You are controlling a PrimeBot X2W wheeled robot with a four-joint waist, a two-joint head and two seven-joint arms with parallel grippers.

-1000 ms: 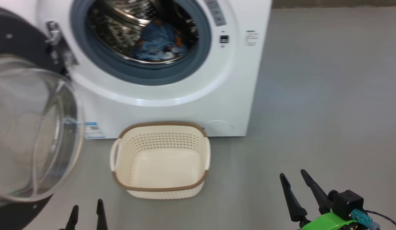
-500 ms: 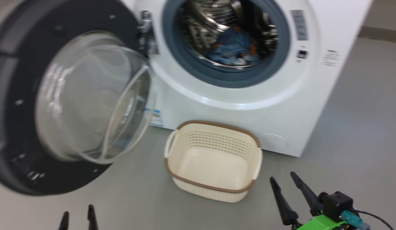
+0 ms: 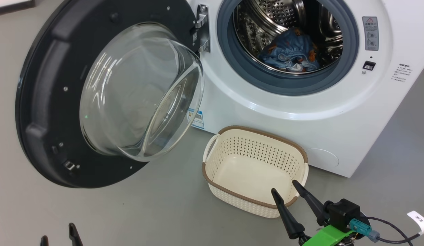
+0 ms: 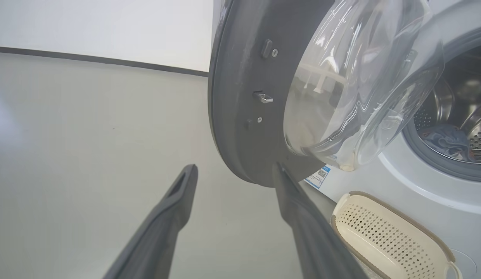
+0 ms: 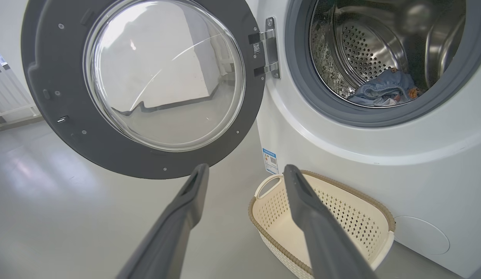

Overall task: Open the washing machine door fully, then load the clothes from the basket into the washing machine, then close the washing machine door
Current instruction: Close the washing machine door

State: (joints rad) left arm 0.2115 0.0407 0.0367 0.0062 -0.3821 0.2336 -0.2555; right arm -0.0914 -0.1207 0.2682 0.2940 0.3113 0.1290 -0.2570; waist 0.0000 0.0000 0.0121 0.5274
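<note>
From the head view there are two claws, one washing machine, one door, one basket and one heap of clothes; how many garments make up the heap cannot be told. The right claw stands wide with nothing between its fingers, its tips just over the near rim of the basket, which sits empty on the floor right ahead of it. The clothes lie inside the steel drum, well beyond and above that claw. The left claw shows two spread tips and holds nothing; the washing machine door hangs swung out ahead of it, dark inner face and glass bowl turned toward the camera. In the left wrist view the left claw is wide and empty, the door's lower edge close ahead of its tips, one metal latch hook plain on the door's rim, and the basket's corner off to the claw's right. In the right wrist view the right claw gapes empty, the door ahead to its left, one metal hinge joining door to machine, one blue label sticker between its fingertips, and the basket under its right finger.
</note>
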